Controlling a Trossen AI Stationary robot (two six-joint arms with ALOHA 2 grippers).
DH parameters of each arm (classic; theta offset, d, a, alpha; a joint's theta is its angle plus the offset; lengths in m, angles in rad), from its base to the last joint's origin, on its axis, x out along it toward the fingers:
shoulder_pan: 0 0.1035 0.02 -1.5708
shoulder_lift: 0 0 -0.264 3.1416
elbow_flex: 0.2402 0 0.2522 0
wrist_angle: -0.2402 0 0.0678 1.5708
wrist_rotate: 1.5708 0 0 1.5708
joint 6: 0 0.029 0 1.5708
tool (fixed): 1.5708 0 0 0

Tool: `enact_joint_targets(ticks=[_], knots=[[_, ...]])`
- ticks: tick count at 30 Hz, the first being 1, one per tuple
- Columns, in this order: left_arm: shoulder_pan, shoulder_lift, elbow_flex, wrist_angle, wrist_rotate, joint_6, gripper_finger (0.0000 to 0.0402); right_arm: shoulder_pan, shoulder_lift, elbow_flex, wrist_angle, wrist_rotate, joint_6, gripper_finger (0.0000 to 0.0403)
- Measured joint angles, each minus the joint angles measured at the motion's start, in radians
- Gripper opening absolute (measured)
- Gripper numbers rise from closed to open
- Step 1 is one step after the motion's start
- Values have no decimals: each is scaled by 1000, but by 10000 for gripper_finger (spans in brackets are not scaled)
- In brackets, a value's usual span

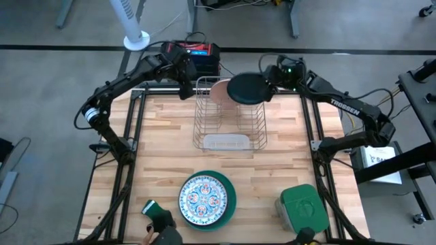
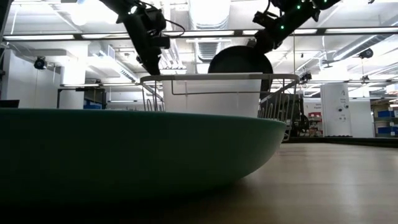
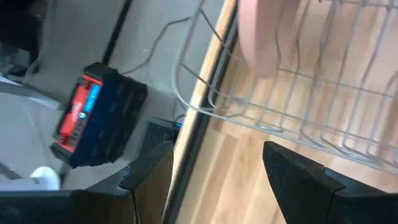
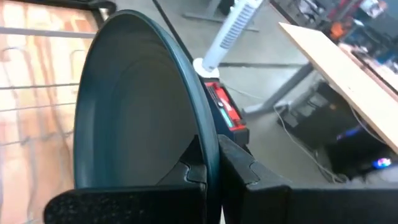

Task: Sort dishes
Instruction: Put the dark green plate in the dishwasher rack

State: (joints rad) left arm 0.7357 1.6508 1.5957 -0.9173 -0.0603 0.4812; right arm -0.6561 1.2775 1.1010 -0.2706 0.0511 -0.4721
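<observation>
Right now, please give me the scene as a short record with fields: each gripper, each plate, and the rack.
right gripper: shut on the dark teal plate, held above the rack
left gripper: open, empty, at the rack's far left corner
wire rack: at the table's far middle
pink plate: standing in the rack
ornamented plate: lying on the green plate, near edge

Left hand (image 1: pixel 184 90) agape, right hand (image 1: pixel 268 86) clamped.
</observation>
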Motion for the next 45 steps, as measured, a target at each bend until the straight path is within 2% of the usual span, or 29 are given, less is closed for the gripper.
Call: enact_joint_targets(ticks=[8, 13, 20, 24, 29, 37, 45], knots=[[6, 0, -41, -25, 14, 74, 238, 30, -11, -94, 119, 39, -20, 2], [24, 0, -64, 11, 96, 159, 233, 30, 1, -98, 189, 59, -44, 2], [89, 0, -80, 10, 267, 165, 233, 45, 34, -105, 188, 71, -69, 2], [133, 0, -80, 12, 272, 225, 233, 61, 25, -104, 170, 145, -125, 2], [191, 0, -80, 53, 292, 294, 233, 72, -10, -87, 115, 170, -128, 2], [262, 0, -80, 133, 315, 323, 233, 81, -13, -57, 88, 157, -76, 2], [270, 0, -80, 132, 315, 301, 233, 86, 14, -59, 37, 149, -36, 2]])
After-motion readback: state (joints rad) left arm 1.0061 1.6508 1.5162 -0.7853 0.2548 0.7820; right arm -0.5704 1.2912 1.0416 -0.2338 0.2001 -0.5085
